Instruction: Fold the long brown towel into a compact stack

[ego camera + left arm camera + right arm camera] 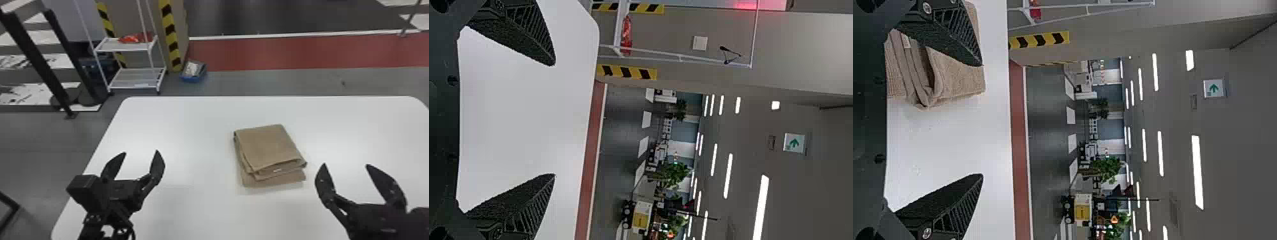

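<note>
Brown towel, one, folded into a roughly square, layered stack, lying flat on the white table; its lowest layer juts out past the upper folds on the near side, where a small pale label shows. Left gripper, one, empty, its two black fingers spread wide over the table's left part; the towel lies to its right, well apart. Right gripper, one, likewise empty and wide; the towel lies to its left, near but apart from the closer finger, outside the gap between the two. In the right wrist view, one finger partly covers the stack's folded edges. Beyond the table: a white shelf rack bearing a red item on its upper shelf, and a blue bin on the floor beside a striped post.
</note>
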You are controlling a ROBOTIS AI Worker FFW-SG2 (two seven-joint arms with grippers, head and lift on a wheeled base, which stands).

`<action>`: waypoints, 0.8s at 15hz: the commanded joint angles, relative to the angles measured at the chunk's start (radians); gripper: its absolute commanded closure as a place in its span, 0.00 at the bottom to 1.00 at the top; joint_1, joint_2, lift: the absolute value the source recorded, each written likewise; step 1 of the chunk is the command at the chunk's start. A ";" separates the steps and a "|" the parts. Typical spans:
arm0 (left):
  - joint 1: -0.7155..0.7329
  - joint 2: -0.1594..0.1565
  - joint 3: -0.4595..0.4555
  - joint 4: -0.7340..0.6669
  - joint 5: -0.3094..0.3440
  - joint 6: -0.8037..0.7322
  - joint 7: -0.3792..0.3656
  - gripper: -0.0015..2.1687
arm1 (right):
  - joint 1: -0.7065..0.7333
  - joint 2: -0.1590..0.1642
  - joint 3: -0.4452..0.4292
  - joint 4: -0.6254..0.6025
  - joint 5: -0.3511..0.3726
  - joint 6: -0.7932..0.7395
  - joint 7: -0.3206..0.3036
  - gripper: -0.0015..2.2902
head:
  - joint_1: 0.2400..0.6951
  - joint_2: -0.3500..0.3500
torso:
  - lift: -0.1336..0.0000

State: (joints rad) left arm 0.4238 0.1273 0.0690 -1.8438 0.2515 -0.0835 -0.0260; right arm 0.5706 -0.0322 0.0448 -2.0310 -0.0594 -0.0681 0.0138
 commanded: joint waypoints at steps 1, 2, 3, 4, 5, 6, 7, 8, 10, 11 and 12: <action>0.000 0.000 0.000 0.000 0.000 0.000 0.000 0.04 | 0.000 0.000 0.000 0.000 0.000 0.000 0.000 0.04 | 1.00 0.65 | 0.32; 0.000 0.000 0.000 0.000 0.000 0.000 0.000 0.04 | 0.000 0.000 0.001 0.000 0.000 0.000 0.000 0.04 | 1.00 0.65 | 0.32; 0.000 0.000 0.000 0.000 0.000 0.000 0.000 0.04 | 0.000 0.000 0.001 0.000 0.000 0.000 0.000 0.04 | 1.00 0.66 | 0.32; 0.001 -0.001 0.000 0.000 0.000 0.000 0.000 0.04 | 0.000 0.000 0.001 0.000 0.000 0.000 0.000 0.04 | 1.00 0.66 | 0.32; 0.001 -0.001 0.000 0.000 0.000 0.000 0.000 0.04 | 0.000 0.000 0.000 0.000 0.000 0.000 0.000 0.04 | 1.00 0.66 | 0.32; 0.001 -0.001 0.000 0.000 0.000 0.000 0.000 0.04 | 0.000 0.000 0.001 0.000 0.000 0.000 0.000 0.04 | 1.00 0.66 | 0.32; 0.001 -0.001 0.000 0.000 0.000 0.000 0.000 0.04 | 0.000 0.000 0.000 0.000 0.000 0.000 0.000 0.04 | 1.00 0.66 | 0.32; 0.001 -0.001 0.000 0.000 0.000 0.000 0.000 0.04 | 0.000 0.000 0.000 0.000 0.000 0.000 0.000 0.04 | 1.00 0.66 | 0.32; 0.001 -0.001 0.000 0.000 0.000 0.000 0.000 0.04 | 0.000 0.000 0.000 0.000 0.000 0.000 0.002 0.04 | 1.00 0.66 | 0.32; 0.001 -0.001 0.000 0.002 0.000 0.000 0.000 0.04 | 0.000 0.000 0.001 0.000 0.000 0.000 0.002 0.04 | 1.00 0.66 | 0.32; 0.001 -0.001 0.000 0.002 0.000 0.000 0.000 0.04 | 0.000 0.000 0.001 0.000 0.000 0.000 0.002 0.04 | 1.00 0.66 | 0.32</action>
State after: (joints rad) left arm 0.4249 0.1257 0.0690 -1.8429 0.2515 -0.0835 -0.0260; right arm 0.5706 -0.0322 0.0456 -2.0310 -0.0599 -0.0682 0.0142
